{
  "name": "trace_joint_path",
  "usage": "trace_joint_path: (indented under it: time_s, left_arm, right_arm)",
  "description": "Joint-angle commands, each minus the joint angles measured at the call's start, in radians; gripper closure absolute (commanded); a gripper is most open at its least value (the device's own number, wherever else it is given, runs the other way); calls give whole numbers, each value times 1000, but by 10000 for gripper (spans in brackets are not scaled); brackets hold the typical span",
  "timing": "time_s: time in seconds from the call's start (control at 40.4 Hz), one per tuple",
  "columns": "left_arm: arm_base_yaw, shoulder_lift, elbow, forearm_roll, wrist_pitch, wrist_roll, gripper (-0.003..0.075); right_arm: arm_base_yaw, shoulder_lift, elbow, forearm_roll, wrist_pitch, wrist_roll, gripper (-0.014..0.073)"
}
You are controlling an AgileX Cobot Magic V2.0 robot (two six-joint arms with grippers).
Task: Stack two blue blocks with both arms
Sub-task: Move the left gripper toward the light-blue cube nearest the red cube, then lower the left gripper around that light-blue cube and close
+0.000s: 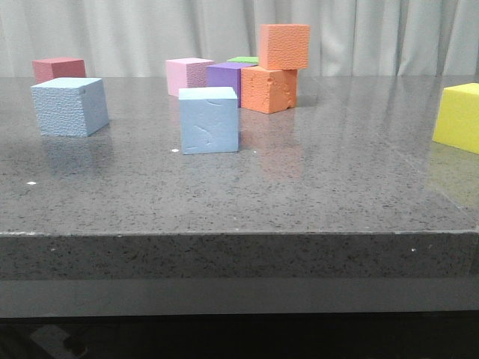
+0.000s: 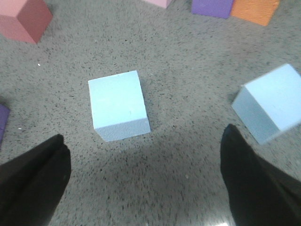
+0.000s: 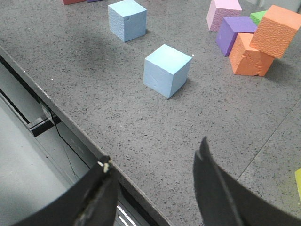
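Front view, L to R: red cube (image 1: pixel 58 69) at far left rear. Left blue block (image 1: pixel 69 106) sits flat on the grey table (image 1: pixel 299 194), turned a little off square. Centre blue block (image 1: pixel 209 120) sits flat, near face dented, well apart from the first, roughly at its 3 o'clock and slightly nearer the table edge. Behind it: pink cube (image 1: pixel 188 75), purple cube (image 1: pixel 227 76), green cube (image 1: pixel 244 60) partly hidden, then two orange cubes (image 1: pixel 272 67) stacked, the top one askew. Yellow cube (image 1: pixel 458 117) at far right. No arm visible in this view.

Left gripper (image 2: pixel 141 174): fingers spread wide, empty, hovering above the table. One blue block lies ahead between the finger lines, not touched; the other shows at about 2 o'clock, just beyond the finger there.

Right gripper (image 3: pixel 153 188): fingers spread, empty, hanging over the near table edge, both blue blocks well ahead, centre one closer.

Judgement: nothing grasped yet; step in hand is approach. Rec. each arm takes its nearer block. Square the wrist to the block faces before closing, esp. the skewed left one. Foam looks soft, so grip lightly at mid-height. Keep clear of the askew orange stack.
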Motion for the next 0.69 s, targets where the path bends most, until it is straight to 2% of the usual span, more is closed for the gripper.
trace_joint_path:
  time_s: [0.0,0.173,0.297,0.668]
  left_arm:
    - [10,95,-127,27,8,-71,90]
    - [48,268,-277,29,66,-150,90]
    - [70,353,-338,13,84,-156,90]
    - [84,495,-351,-6,78,-159,93]
  right_arm:
    - [-8,-4,-25,17,-72,-3,207]
    - [-8,-4,-25,17,-72,-3,207]
    - [-8,-4,-25,17,-72,-3,207]
    - [-8,-4,-25,17,-71,-3,207]
